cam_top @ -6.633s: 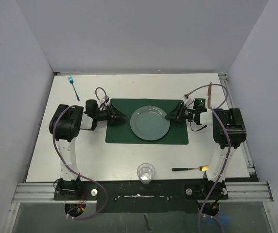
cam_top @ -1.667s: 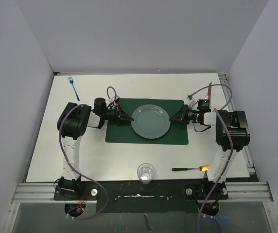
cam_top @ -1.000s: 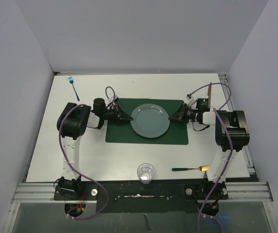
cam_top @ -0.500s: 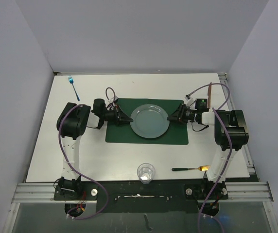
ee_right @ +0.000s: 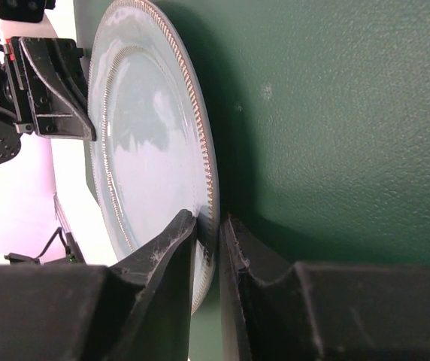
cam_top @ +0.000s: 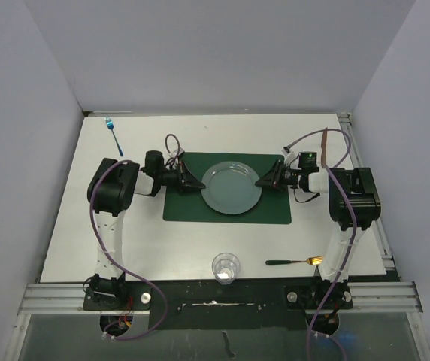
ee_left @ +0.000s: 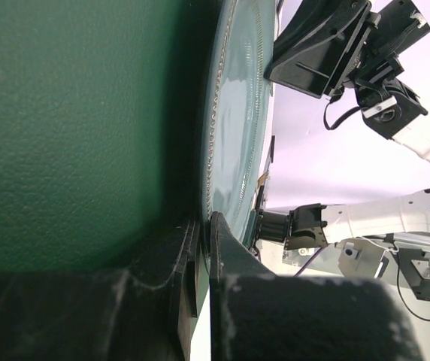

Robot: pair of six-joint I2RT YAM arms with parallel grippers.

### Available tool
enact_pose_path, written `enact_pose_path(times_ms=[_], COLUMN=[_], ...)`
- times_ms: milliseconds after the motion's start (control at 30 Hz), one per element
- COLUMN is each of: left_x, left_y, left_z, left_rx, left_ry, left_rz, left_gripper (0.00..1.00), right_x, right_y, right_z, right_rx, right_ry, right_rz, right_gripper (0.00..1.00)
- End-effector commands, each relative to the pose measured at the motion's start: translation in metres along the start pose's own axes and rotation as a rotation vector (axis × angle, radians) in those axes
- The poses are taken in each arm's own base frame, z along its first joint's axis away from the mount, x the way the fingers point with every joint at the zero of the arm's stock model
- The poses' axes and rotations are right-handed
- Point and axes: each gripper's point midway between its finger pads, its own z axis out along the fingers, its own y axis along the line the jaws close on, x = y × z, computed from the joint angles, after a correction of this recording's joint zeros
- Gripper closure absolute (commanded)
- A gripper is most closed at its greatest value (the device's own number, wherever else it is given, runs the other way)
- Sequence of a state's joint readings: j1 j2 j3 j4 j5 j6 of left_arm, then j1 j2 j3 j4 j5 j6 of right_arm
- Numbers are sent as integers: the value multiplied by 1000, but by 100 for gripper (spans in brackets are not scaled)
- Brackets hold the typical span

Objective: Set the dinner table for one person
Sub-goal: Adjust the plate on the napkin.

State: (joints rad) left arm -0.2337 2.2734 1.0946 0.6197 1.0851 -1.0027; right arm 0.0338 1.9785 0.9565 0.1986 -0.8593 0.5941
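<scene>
A pale blue-grey plate (cam_top: 231, 188) sits over the dark green placemat (cam_top: 275, 212) on the white dinner table (cam_top: 162, 248). My left gripper (cam_top: 198, 184) is shut on the plate's left rim; in the left wrist view the jaws (ee_left: 204, 226) pinch the beaded edge of the plate (ee_left: 237, 113). My right gripper (cam_top: 261, 183) straddles the right rim. In the right wrist view the right gripper (ee_right: 209, 222) stands slightly open, one finger on the face of the plate (ee_right: 147, 128), a thin gap on the other side.
A clear glass (cam_top: 226, 267) stands at the near edge. A gold fork with a dark handle (cam_top: 296, 262) lies to its right. A blue spoon (cam_top: 114, 135) lies far left, and a brown-handled knife (cam_top: 325, 144) lies by the right rail.
My right gripper let go of the rim, slid a little left further over the plate, and its jaws have narrowed again. The left gripper keeps its hold; the plate has barely moved.
</scene>
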Motion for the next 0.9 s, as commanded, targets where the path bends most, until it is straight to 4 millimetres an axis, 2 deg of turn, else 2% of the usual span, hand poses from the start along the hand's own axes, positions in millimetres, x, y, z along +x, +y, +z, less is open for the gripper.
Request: enact_pose_path(times_ms=[0, 167, 333, 633, 867], left_x=[-4, -7, -12, -18, -22], left_y=[3, 3, -10, -32, -43], left_z=[1, -1, -4, -6, -9], left_rx=[-24, -58, -56, -14, -2], left_ry=[-6, -32, -46, -65, -79], left_rz=[66, 81, 122, 152, 167], left_gripper=[100, 100, 100, 100, 100], right_x=[-4, -4, -10, -21, -26], right_y=[5, 7, 12, 41, 54], right_z=[12, 11, 7, 9, 9], right_rx=[-13, -17, -11, -44, -46], right_ry=[-3, -22, -49, -59, -62], right_rz=[-54, -60, -78, -139, -169], right_gripper=[100, 100, 100, 100, 100])
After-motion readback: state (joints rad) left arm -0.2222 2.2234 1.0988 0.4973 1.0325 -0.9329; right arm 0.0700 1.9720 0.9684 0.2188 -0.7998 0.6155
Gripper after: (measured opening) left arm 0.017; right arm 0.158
